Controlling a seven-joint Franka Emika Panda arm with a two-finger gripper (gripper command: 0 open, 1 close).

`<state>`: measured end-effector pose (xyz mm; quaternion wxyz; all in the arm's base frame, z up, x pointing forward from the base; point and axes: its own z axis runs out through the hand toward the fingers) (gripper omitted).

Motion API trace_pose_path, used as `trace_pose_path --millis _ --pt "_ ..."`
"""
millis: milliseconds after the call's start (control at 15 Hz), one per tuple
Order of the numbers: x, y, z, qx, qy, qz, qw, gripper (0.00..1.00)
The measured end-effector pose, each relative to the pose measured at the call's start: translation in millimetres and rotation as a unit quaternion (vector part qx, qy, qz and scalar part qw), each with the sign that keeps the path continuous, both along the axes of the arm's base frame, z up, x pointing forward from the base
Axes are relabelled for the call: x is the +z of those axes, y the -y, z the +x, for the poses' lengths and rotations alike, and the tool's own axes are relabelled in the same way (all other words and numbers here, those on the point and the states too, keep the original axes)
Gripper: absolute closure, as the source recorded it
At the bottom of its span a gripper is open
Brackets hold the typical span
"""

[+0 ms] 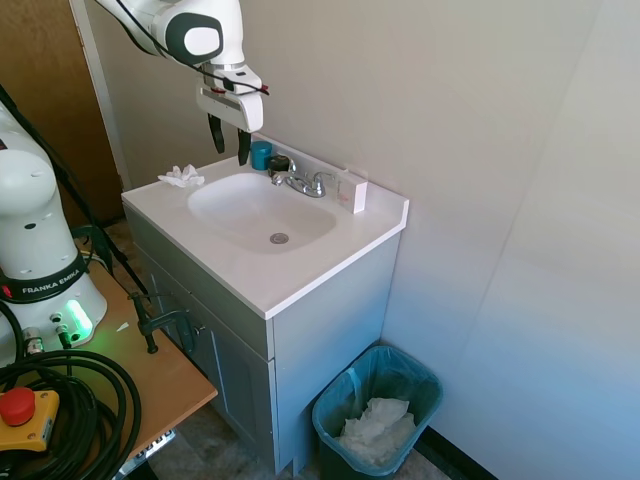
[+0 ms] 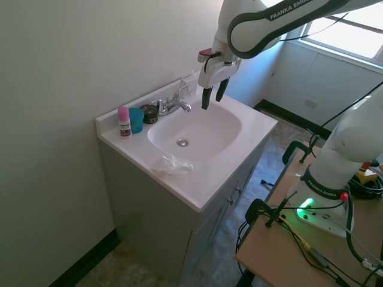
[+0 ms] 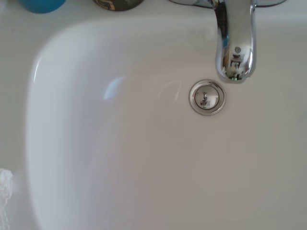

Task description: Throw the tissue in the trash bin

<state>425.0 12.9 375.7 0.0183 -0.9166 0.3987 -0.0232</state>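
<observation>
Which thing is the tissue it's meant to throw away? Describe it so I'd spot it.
Find the white sink counter. The tissue lies on its flat corner beside the basin, away from the tap. It is a small crumpled white wad, unlike the larger paper heap inside the teal bin.

Tissue [image 1: 181, 177]: small crumpled white wad on vanity counter. Trash bin [image 1: 377, 418]: teal, bag-lined, on floor beside vanity.

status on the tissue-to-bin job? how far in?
Nothing looks done yet. The tissue lies on the sink counter beside the basin, untouched. In hand: the claw hangs open and empty above the basin near the faucet, not over the tissue. Left: move across to the tissue, grasp it, carry it past the counter and drop it in the trash bin on the floor.
</observation>
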Motion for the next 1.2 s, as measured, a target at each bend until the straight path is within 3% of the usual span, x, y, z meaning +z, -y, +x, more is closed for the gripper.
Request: trace_pose_path --millis 267,600,867,1200 --pt "-2 -14 0 0.014 -0.002 -0.003 0.9999 0.0" --pt "-9 -101 0 0.052 0.022 -0.015 0.9983 0.0" --pt "-25 -156 22 0.068 0.03 -0.022 0.997 0.0" --pt "-70 -211 33 0.086 0.011 -0.026 0.9959 0.0"
